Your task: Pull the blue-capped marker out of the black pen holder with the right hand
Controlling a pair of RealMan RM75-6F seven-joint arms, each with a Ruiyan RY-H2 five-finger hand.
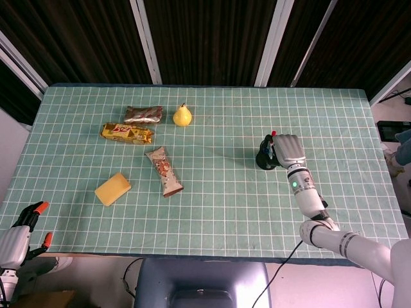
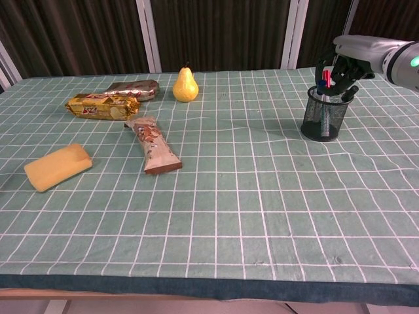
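Observation:
The black mesh pen holder stands at the table's right side, also visible as the holder in the head view. My right hand hovers just above its rim, fingers curled down. Between them it pinches the blue-capped marker, with a red tip showing beside it. The marker's upper end is above the rim; its lower part is hard to make out through the mesh. In the head view the right hand covers most of the holder. My left hand hangs off the table's front-left corner, fingers apart, holding nothing.
A yellow pear, a silver wrapper, a yellow snack packet, a brown snack bar and a yellow block lie on the left half of the green checked cloth.

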